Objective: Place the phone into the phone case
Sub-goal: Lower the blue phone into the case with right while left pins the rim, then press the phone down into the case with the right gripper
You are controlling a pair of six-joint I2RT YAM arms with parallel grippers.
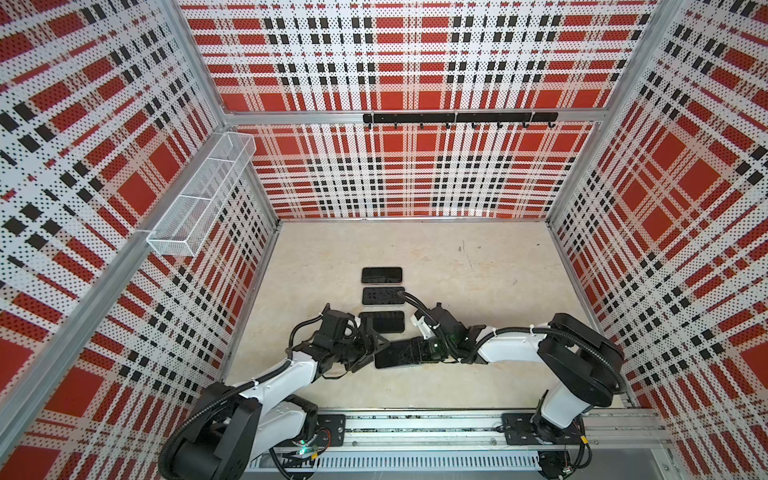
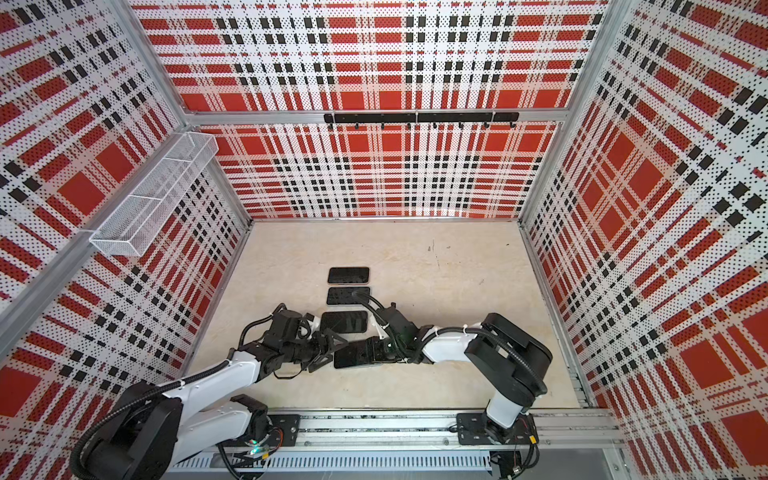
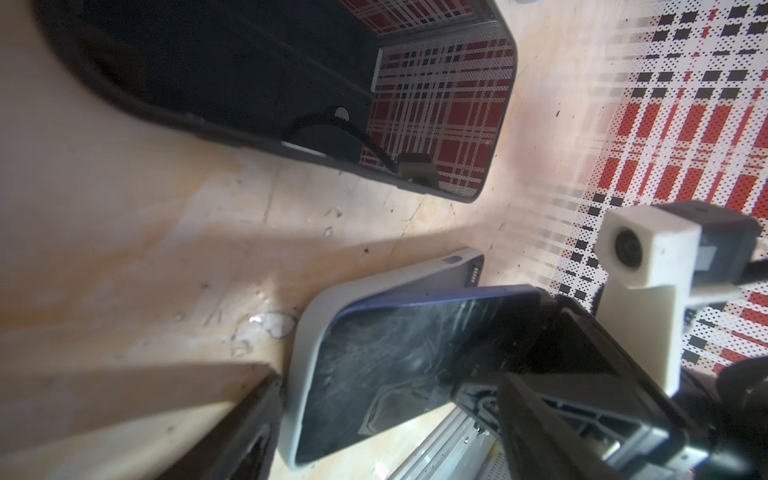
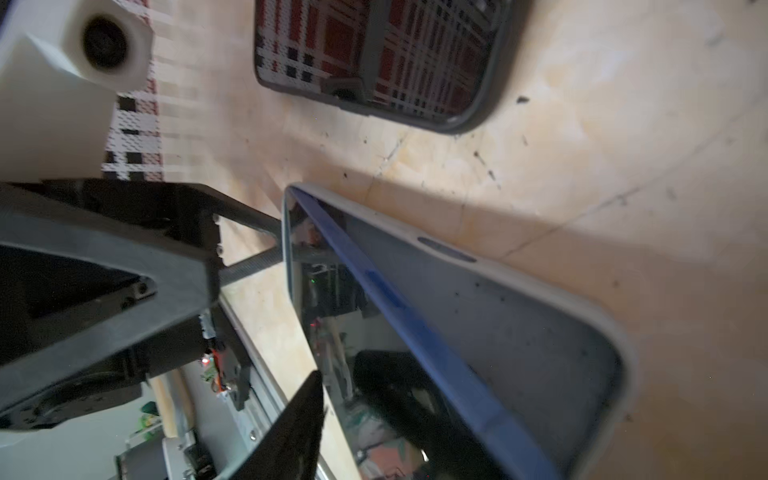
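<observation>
My right gripper (image 1: 409, 348) lies over the blue phone (image 3: 395, 357), lower centre in both top views; I cannot tell if it grips. My left gripper (image 1: 371, 351) stands open at the pale phone case (image 3: 309, 332). The phone sits tilted, half-seated: I'd press its raised edge down evenly.

Blue-edged phone (image 4: 332, 291), dark screen up, sits tilted in the flat grey phone case (image 4: 519, 332), its end between the jaws of the left gripper (image 1: 370, 353).

We see the phone (image 3: 395, 361) faced in glossy, smeared glass. The case (image 3: 374, 291) is matt, smooth grey plastic. Beneath the case, the worktop (image 3: 124, 249) looks like scuffed pale wood.
</observation>
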